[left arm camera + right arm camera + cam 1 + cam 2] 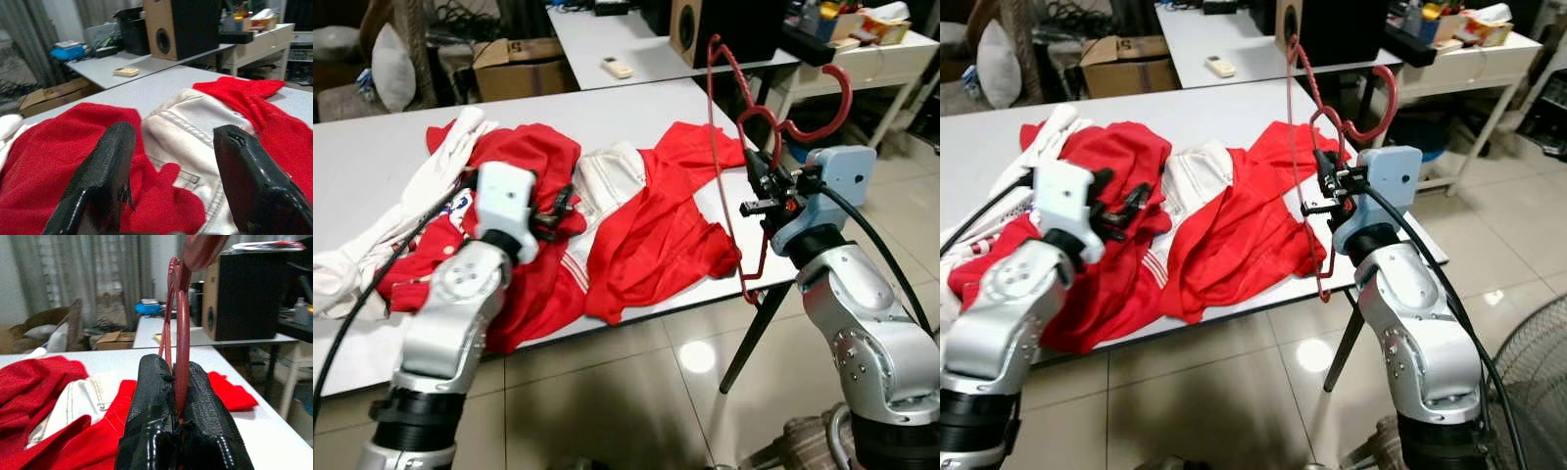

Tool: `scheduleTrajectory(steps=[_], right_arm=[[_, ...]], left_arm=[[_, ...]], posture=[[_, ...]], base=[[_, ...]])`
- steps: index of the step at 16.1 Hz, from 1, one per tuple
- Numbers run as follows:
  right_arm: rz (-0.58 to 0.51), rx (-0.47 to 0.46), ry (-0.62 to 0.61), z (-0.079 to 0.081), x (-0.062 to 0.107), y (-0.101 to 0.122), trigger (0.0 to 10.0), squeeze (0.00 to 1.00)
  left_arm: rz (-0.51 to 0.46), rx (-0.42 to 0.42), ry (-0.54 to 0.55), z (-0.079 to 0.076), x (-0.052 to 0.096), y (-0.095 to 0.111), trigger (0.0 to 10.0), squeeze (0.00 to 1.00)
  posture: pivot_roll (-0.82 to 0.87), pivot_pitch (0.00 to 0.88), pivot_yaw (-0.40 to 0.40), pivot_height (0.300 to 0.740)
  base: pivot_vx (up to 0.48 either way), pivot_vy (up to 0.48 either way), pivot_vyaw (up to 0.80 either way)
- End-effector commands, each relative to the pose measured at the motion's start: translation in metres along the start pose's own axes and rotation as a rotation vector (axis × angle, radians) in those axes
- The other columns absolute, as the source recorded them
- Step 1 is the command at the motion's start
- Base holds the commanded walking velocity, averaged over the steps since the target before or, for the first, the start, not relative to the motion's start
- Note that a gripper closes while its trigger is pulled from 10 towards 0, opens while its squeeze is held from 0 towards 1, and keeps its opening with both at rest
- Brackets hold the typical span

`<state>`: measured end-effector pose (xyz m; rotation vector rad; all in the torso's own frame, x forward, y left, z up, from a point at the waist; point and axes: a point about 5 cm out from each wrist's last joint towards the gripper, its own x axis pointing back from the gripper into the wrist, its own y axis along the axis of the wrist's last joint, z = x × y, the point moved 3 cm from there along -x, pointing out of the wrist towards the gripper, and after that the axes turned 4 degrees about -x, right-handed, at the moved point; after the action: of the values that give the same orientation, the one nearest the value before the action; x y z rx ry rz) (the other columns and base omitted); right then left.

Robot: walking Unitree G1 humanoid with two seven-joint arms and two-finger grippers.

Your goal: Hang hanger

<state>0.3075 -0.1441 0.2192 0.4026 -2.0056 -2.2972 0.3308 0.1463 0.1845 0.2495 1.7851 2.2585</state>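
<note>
**Hanger clamped in the right gripper at the table's edge**

Hanger, a thin red wire one, is standing upright in the right gripper, whose black fingers are pressing together on its wire. It is hanging in the air at the near right corner of the white table, its hook curving toward the robot's right.

The right wrist view is showing that pinch close up, the red wire rising from between the pads. The left wrist view is showing the left gripper with its fingers spread apart, hovering low over the red and white clothes.

Those clothes are lying in a crumpled heap across the table. Beyond it, a second table is carrying a remote and a speaker; a cardboard box is sitting on the floor nearby.
</note>
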Motion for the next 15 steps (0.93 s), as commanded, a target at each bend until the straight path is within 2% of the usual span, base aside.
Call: scheduleTrajectory(steps=[1, 6, 15], right_arm=[[-0.010, -0.007, -0.003, 0.002, 0.000, 0.002, 10.0, 0.00], [0.023, -0.017, 0.021, 0.009, 0.001, -0.007, 10.0, 0.00], [0.021, -0.013, -0.007, 0.008, -0.002, -0.011, 10.0, 0.00]], left_arm=[[-0.007, -0.016, -0.001, -0.001, -0.001, 0.003, 10.0, 0.00], [0.017, 0.010, 0.018, 0.001, 0.000, -0.005, 10.0, 0.00], [0.028, -0.004, 0.011, 0.003, -0.003, -0.006, 10.0, 0.00]], posture=[[-0.12, 0.014, 0.079, 0.740], [-0.11, 0.018, 0.076, 0.740], [-0.10, 0.026, 0.077, 0.740]], base=[[0.000, 0.307, 0.00], [0.000, 0.309, 0.00], [0.000, 0.314, 0.00]])
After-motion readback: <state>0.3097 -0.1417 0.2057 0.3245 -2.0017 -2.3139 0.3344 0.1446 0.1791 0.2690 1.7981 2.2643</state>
